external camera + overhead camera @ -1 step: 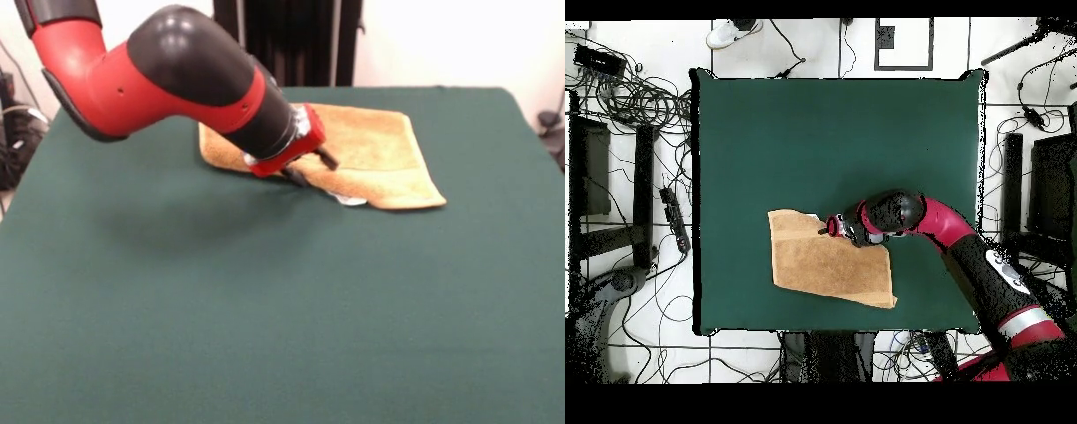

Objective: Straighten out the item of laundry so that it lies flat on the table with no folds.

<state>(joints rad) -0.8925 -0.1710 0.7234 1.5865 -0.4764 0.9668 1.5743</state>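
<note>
The gripper (311, 168) is pressing down at the towel's (375, 150) folded front edge, likely fishing for the upper layer to peel it open; it's open, not clenched. The towel is lying doubled over toward the table's (265, 318) robot-side edge.

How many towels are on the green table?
1. The orange towel lies on the table toward the side where the robot stands, with the tool at its edge. Nothing shows of another one hidden.
</note>
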